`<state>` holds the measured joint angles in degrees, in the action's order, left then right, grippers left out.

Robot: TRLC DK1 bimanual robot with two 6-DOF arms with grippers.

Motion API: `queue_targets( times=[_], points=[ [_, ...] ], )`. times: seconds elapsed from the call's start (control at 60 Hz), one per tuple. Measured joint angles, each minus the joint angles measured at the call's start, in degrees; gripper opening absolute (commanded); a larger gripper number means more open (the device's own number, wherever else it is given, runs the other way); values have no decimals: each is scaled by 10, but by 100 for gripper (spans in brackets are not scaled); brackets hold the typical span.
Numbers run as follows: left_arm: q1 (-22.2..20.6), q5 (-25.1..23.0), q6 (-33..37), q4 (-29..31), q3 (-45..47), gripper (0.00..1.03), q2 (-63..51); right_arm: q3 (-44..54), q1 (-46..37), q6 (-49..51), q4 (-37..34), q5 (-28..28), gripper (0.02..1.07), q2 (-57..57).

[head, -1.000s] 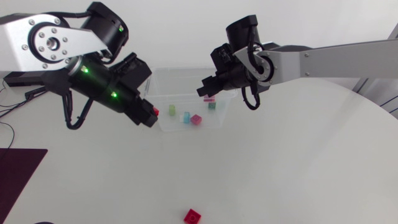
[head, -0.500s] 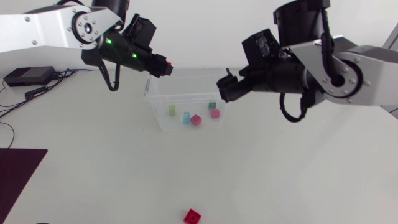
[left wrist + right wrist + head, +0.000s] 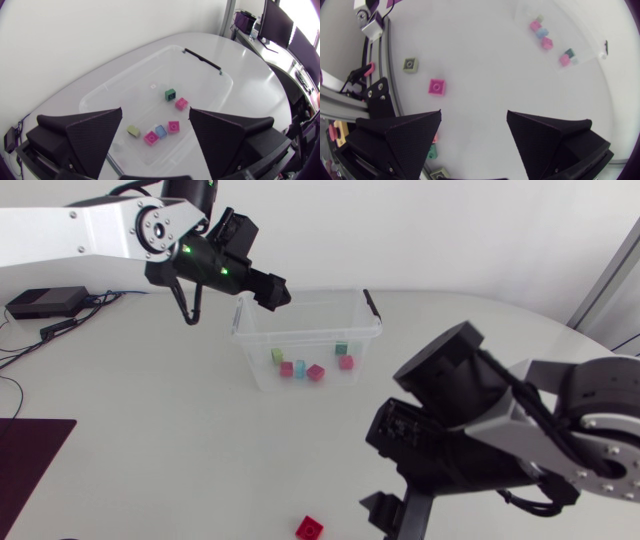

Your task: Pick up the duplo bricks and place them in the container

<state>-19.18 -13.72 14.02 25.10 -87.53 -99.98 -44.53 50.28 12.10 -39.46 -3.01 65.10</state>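
- Left gripper [image 3: 155,111] wide open, empty, over container [image 3: 100,91]; six bricks [image 3: 173,126] inside.
- Right gripper [image 3: 474,114] wide open, empty, above tabletop [image 3: 485,65].
- Only right wrist view shows grey-green brick [image 3: 410,64] near red brick [image 3: 436,86].

lone red brick [image 3: 309,528] well apart from the clear container [image 3: 300,333]

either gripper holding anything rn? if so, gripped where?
Nothing is held. The left gripper is open above the container. The right gripper is open over the table, and the red brick lies loose ahead of it.
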Motion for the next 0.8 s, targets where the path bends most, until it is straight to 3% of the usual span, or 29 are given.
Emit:
queue_targets(
  times=[0.217, 0.35, 0.6, 0.8],
  points=[
    [-5, -8, 95, 158, 62, 99, 117, 12, 63, 0, -27, 0, 96, 62],
    [-30, 6, 149, 226, 158, 99, 179, 15, 83, 0, -33, 3, 96, 112],
    [-116, 68, 165, 263, 333, 99, 209, 15, 125, -2, -47, 7, 94, 166],
    [-148, 68, 159, 271, 367, 99, 209, 15, 158, -26, -53, 9, 93, 203]
  ],
)
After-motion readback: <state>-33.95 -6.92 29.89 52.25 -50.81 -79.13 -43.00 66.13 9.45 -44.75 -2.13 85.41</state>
